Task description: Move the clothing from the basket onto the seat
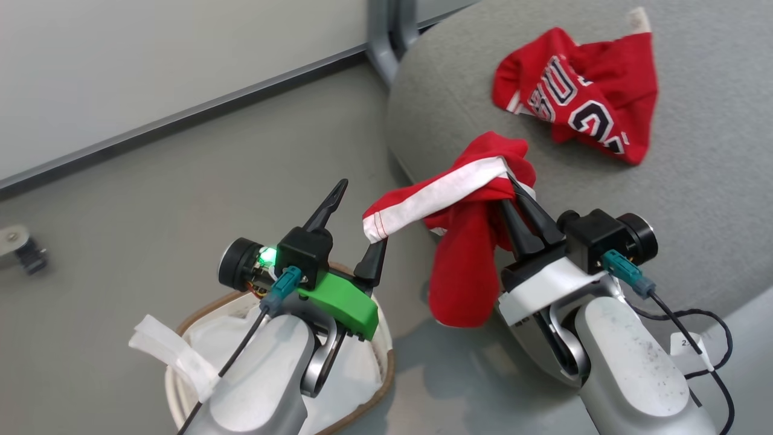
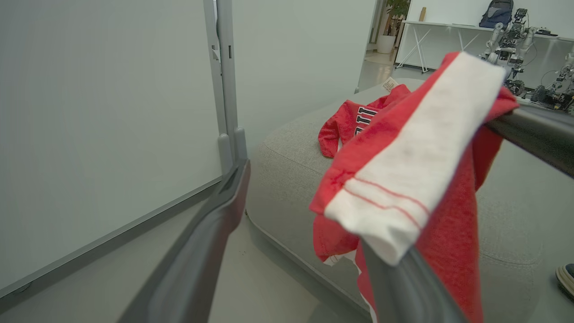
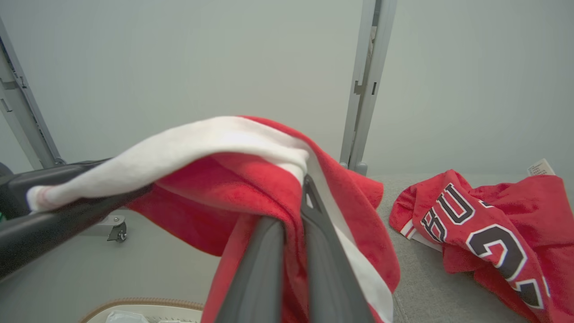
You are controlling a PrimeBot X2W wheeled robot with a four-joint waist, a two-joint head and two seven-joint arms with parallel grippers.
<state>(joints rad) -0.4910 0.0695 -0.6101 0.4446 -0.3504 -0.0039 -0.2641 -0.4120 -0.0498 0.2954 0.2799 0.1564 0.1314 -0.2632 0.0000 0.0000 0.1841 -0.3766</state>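
Right end effector (image 1: 512, 184) tight on striped garment (image 1: 462, 272)

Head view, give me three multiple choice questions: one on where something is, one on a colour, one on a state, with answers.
1. Where does the numbered jersey lie? A on the floor; B on the seat; C over the left arm.
2. The band on the striped garment is: A white; B blue; C yellow.
3. The right gripper is: A open and empty; B shut on the striped garment; C shut on the jersey.
Answers: B, it lies crumpled on the grey cushion; A, a white band runs along the red cloth; B, its fingers pinch that cloth.
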